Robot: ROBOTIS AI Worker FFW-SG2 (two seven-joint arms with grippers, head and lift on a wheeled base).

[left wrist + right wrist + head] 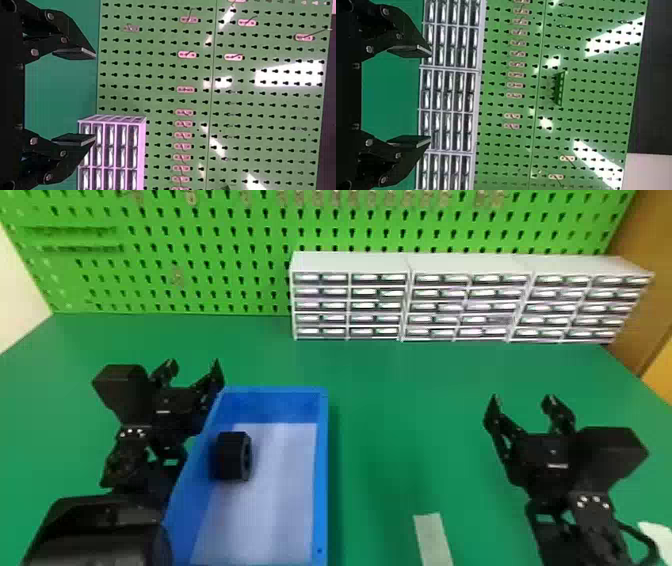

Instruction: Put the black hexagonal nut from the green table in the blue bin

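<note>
Green worktop (390,390), pegboard (200,250) beyond far edge. Black hexagonal nut (231,456) inside blue bin (321,470), by its left edge (hole facing right). Left gripper (194,364), right gripper (523,398): jaws wide apart, empty.

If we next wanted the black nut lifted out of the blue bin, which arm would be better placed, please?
Probably the left: the left claw is open by the blue bin and nearer the black nut; the right claw is well to the bin's right.
</note>
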